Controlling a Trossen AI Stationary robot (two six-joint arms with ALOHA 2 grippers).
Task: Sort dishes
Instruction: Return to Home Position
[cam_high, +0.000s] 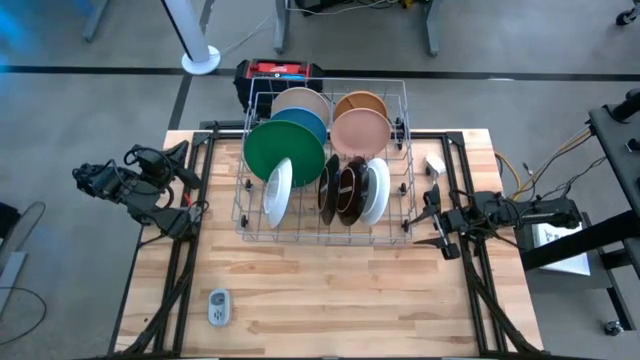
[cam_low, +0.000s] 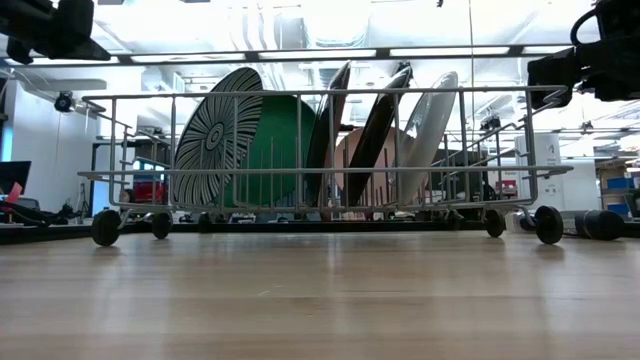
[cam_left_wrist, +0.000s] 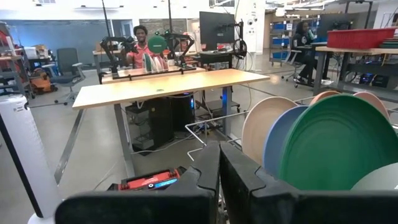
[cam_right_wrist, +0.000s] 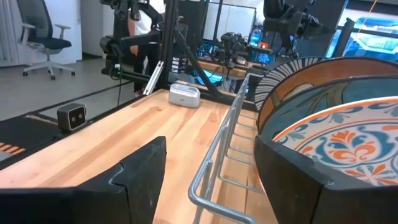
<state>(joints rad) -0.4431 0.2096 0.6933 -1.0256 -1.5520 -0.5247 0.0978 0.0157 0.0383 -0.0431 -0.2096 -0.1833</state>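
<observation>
Dishes (cam_high: 285, 150) near right pincer (cam_high: 428, 222), apart

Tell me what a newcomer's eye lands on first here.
First, the silver wire rack at the back centre of the table, packed with dishes standing on edge. The big green plate in its left row is the loudest. Then the left pincer, shut, out at the table's left side, and the right pincer, open, beside the rack's right end.
</observation>
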